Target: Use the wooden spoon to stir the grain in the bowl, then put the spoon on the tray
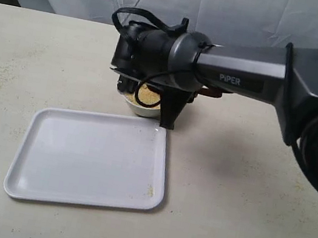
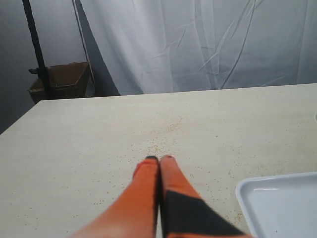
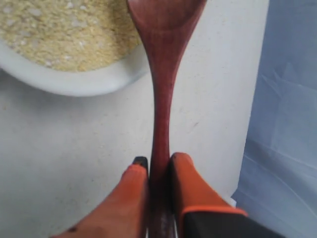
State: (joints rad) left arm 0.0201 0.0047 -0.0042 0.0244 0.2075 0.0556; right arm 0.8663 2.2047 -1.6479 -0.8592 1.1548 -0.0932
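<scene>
Right wrist view, close in: right pincer clamped tight on the thin handle of the wooden spoon, oval head reaching to the rim of the small white bowl, beside the yellow grain. Cannot tell whether the head touches the grain, since it is cut off at the frame edge.

Exterior view: working over the bowl, just beyond one corner of the white tray on the bench. A few stray grains on tray and bench.

Left pincer closed on nothing, held over bare bench, near the tray's edge.

Judged to be in the stirring step, spoon not yet on the tray.

Next: sweep the head round through the grain, gently enough not to shove the light bowl or flick grain over the rim. Then lift clear, carry across to the tray, lower flat and let go.
</scene>
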